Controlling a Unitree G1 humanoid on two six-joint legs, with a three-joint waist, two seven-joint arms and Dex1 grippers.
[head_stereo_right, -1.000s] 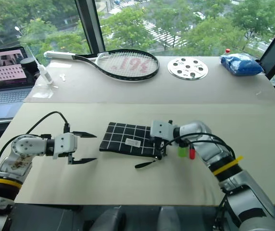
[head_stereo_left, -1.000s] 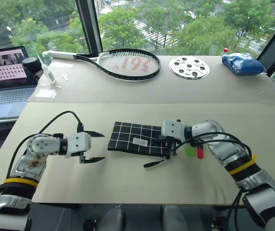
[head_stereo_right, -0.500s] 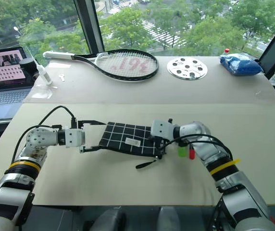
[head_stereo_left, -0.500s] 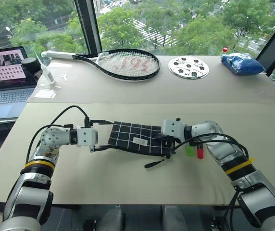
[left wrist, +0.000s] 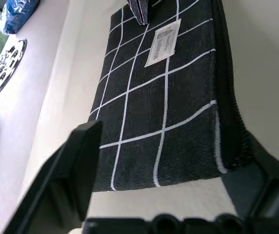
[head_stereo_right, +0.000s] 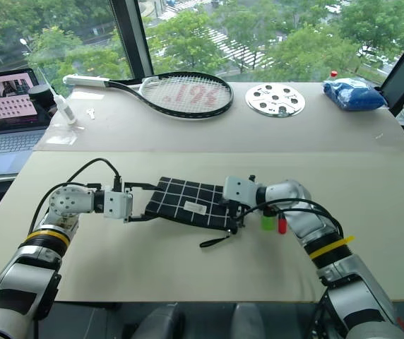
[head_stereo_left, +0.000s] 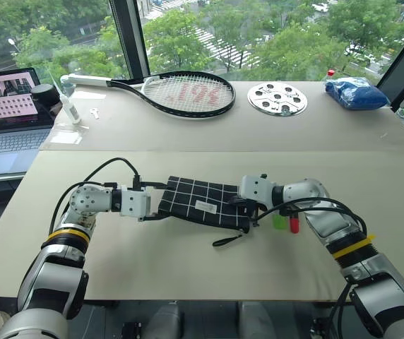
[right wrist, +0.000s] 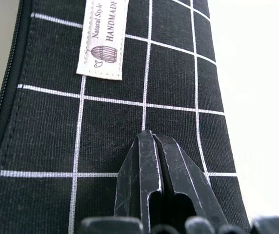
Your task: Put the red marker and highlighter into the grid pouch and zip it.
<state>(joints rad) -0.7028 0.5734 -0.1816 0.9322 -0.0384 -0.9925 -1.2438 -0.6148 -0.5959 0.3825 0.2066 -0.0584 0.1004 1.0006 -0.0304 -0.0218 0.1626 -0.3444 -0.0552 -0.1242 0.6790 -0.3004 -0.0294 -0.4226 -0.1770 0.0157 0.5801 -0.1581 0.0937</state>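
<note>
My left gripper (head_stereo_left: 158,200) has come in from the open table to the left end of the grid pouch (head_stereo_left: 205,202). A second ago it hung well to the left of the pouch with its fingers spread wide apart. Now the two fingers sit on either side of that short end, one by the far corner and one by the near corner. In the left wrist view the fingers (left wrist: 78,168) stand apart with the pouch edge between them. They are closer together than before, but I cannot tell if they are squeezing the cloth yet.

My right gripper (head_stereo_left: 248,209) has not moved. Its fingers are pressed tight together, and in the right wrist view the tips (right wrist: 154,165) rest on top of the pouch near its right end, below the small white label (right wrist: 103,36).

The pouch lies flat in the same spot on the near table (head_stereo_left: 188,275). A thin black strap (head_stereo_left: 229,239) trails out from under its right corner toward me.

The highlighter (head_stereo_left: 279,221) and the red marker (head_stereo_left: 294,225) show just to the right of the pouch, behind my right wrist. They are side by side, same as before.

Farther back, on the other table, I see a tennis racket (head_stereo_left: 181,92) and a round white disc with holes (head_stereo_left: 277,98). A blue bag (head_stereo_left: 357,92) sits there too. A laptop (head_stereo_left: 8,116) is open on the far left.
</note>
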